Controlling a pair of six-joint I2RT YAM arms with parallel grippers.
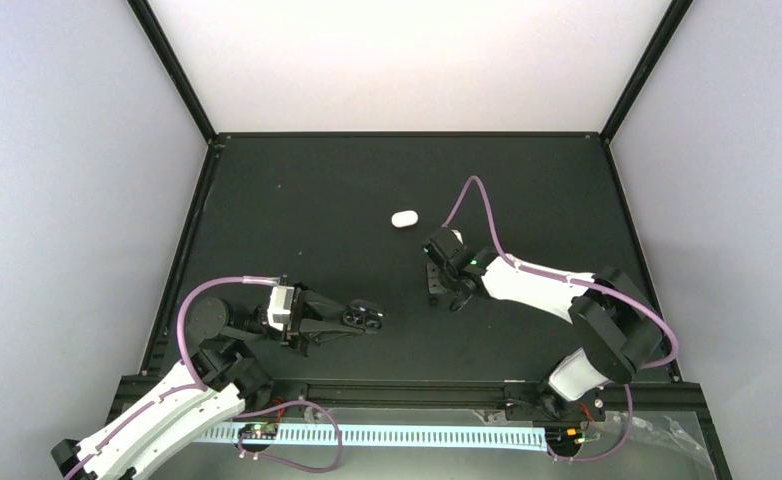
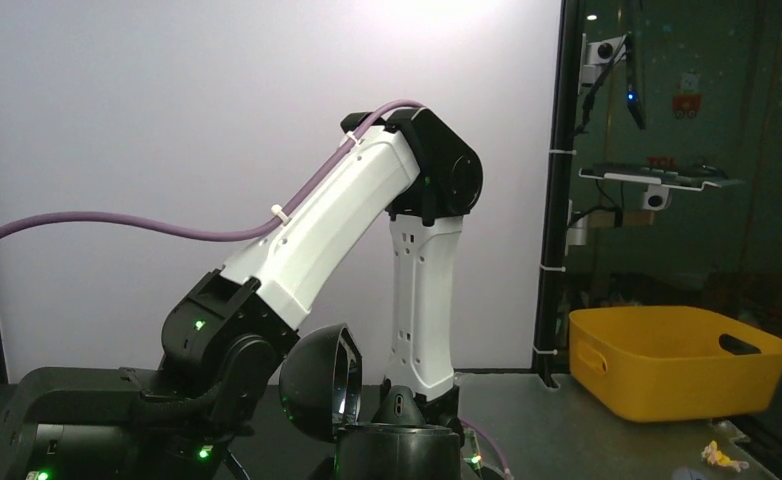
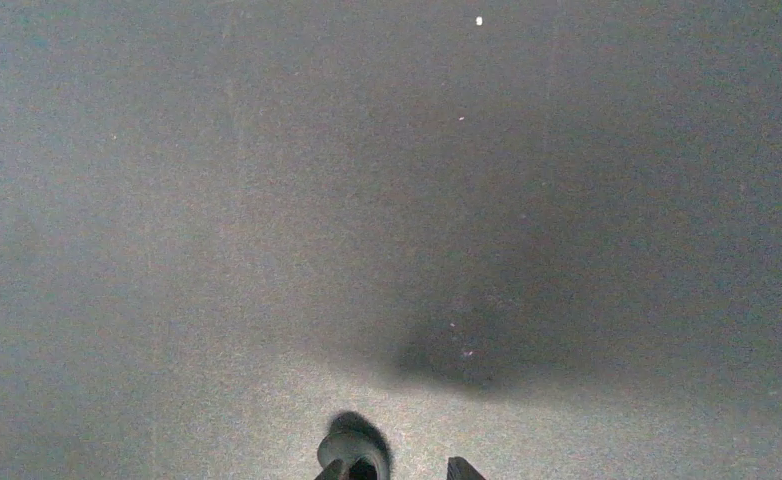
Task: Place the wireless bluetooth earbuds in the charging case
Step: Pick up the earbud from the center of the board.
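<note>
The left jaws pinch an open black case [image 2: 319,385] (lid up), the right jaws stand slightly spread beside a dark earbud [image 3: 352,450].

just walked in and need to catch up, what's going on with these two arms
The left claw is shut and seems to hold a black round case with its lid swung open. The right claw is down near the table, jaws a little apart, with a small dark thing right by it, too blurred to name. A white oval thing lies alone on the table further back.
</note>
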